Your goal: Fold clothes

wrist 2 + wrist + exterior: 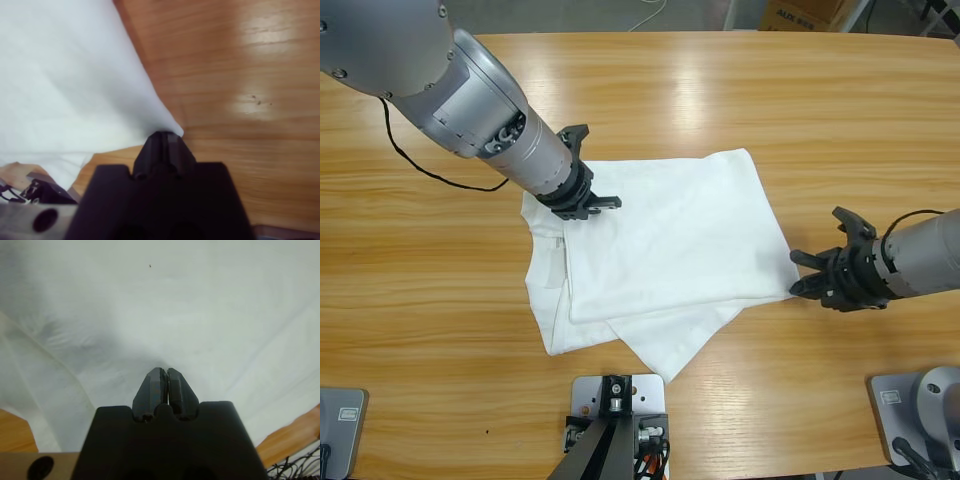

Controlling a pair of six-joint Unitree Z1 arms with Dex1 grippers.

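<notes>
1. High view: a white T-shirt (660,255), partly folded into layers, lies flat near the middle of a long wooden table (740,90). The left gripper (582,200) reaches in from the upper left and rests on the shirt's upper left part. The right gripper (812,273) comes in from the right edge and meets the shirt's right-hand corner. A black cable (430,170) trails over the table behind the left arm.
2. Left wrist view: the left gripper (164,374) has its jaws pressed together, tips against white cloth (165,305) that fills most of the picture.
3. Right wrist view: the right gripper (165,137) is clamped on a pointed corner of the shirt (65,95), with bare wood beside it.
</notes>
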